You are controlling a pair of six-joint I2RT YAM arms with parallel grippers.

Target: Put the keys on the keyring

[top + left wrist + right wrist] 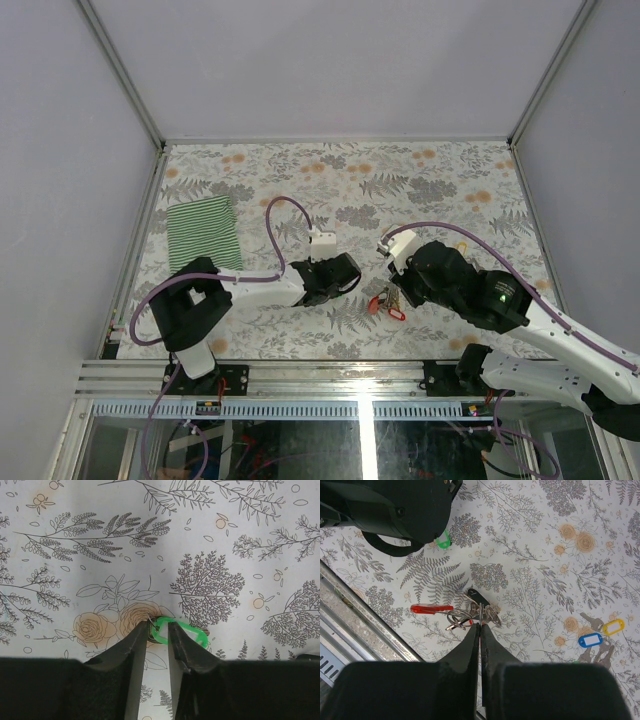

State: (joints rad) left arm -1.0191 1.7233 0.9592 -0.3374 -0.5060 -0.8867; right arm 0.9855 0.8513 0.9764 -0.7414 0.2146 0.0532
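Plainly little is done yet: only the red key looks threaded. At the far left lies the green striped cloth (205, 232), taking no part. Next, the left gripper (158, 636) has its jaws a narrow gap apart, with the hole end of the green key (192, 632) between the tips; I cannot tell whether they bear on it. That key lies flat on the table (440, 180), long axis across the left wrist view, its body running rightward behind one finger. Further right, near the front edge, the keyring (437, 609) hangs in the air, long axis across the right wrist view. Its red loop points left, and its metal end and a black tag (477, 596) hang at the right gripper (480, 627). That gripper's jaws are pressed together, tips at the tangle. Well apart to the right lie the yellow key (613, 626) and blue key (590, 640). By my judgement, the rest of the threading remains.
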